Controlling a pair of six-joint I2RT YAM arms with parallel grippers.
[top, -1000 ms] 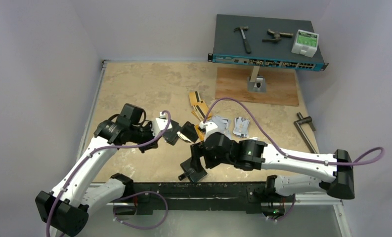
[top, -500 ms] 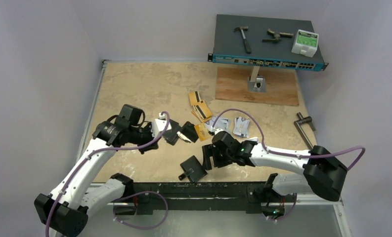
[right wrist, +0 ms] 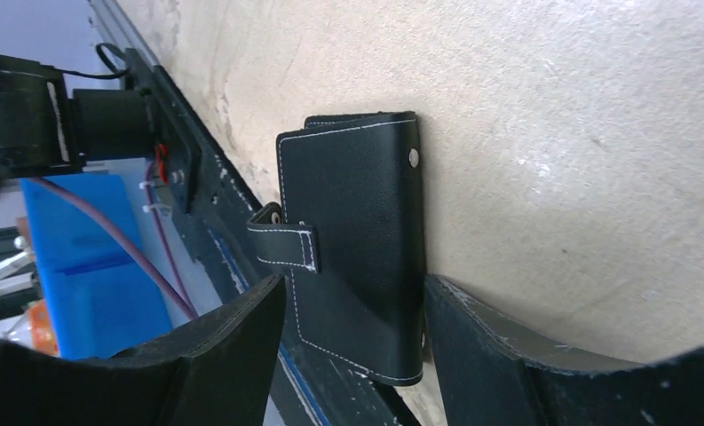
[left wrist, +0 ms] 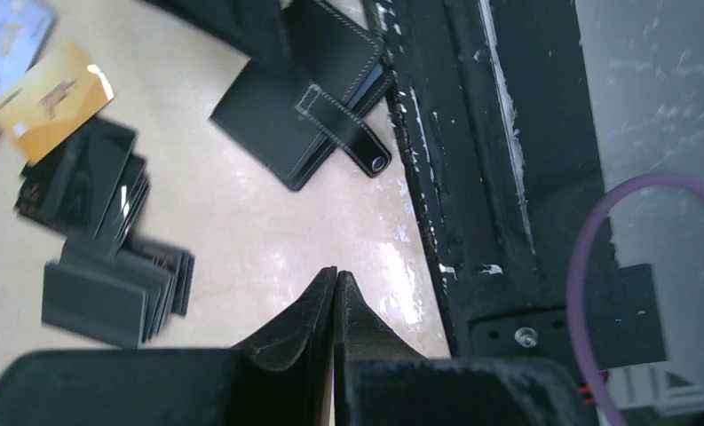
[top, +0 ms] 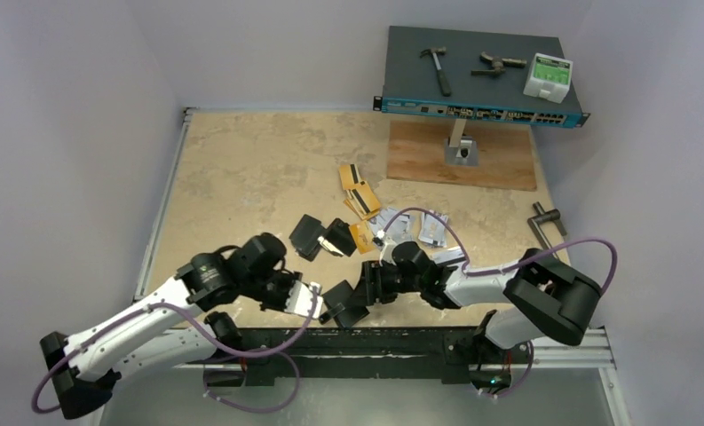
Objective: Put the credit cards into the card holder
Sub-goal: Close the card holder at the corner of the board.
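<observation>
While the right arm came down at the near edge of the bench, right fingers narrowed around the closed card holder there, straddling it, not yet clamped. Left fingers dropped in beside it, pressed together, empty. Credit cards lay loose mid-bench, none inserted; holder needed opening.

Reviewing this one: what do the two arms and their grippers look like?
The left arm and right arm both have white link shells with bulky black joint housings. A purple cable loops along each. The left gripper and right gripper are black, with wedge-shaped fingers tapering to the tips. Hardly any markings are visible.
</observation>
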